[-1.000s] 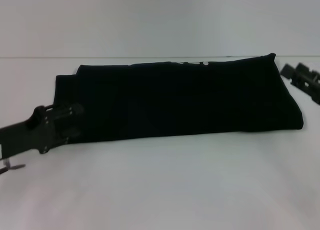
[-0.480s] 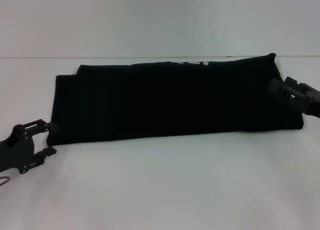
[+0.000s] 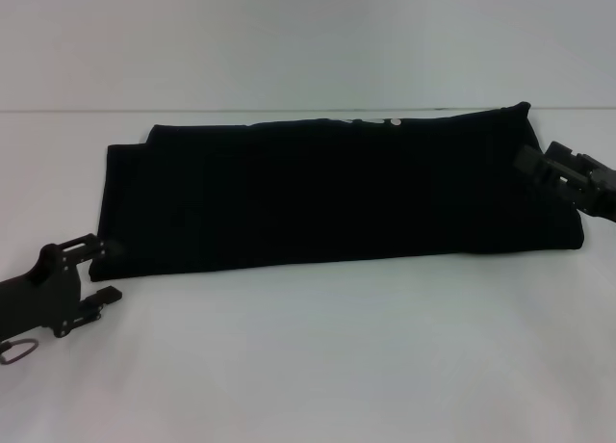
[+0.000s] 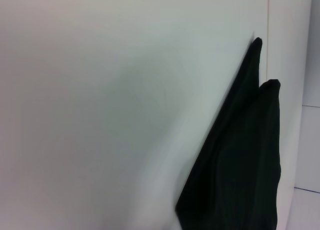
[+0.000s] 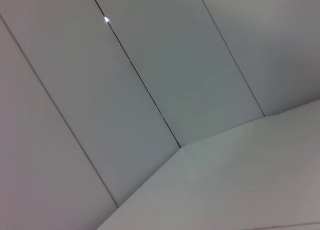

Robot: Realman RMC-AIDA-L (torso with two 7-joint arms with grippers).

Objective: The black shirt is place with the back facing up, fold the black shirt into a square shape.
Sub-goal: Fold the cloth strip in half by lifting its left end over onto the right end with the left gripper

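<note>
The black shirt [image 3: 337,193] is lying on the white table [image 3: 318,356], folded into a long band that is running from left to right across the middle of the surface. Its far right corner is rising to a small point, and a few pale marks are showing along its far edge. Its left end is looking stepped, with one layer sitting slightly farther back than the one beneath it.

The left gripper [image 3: 96,270] is hovering at the shirt's near left corner, its two fingers spread apart. The upper finger [image 3: 82,243] is sitting just at the cloth's edge and the lower finger [image 3: 104,296] is lying over bare table, so no fabric is being pinched between them, as far as the head view is showing.

The right gripper [image 3: 531,162] is reaching in from the right and overlapping the shirt's right edge; its fingers are parted, not closed on the cloth.

The left wrist view is catching the shirt [image 4: 240,165] as a dark wedge on the white table [image 4: 100,115].
</note>
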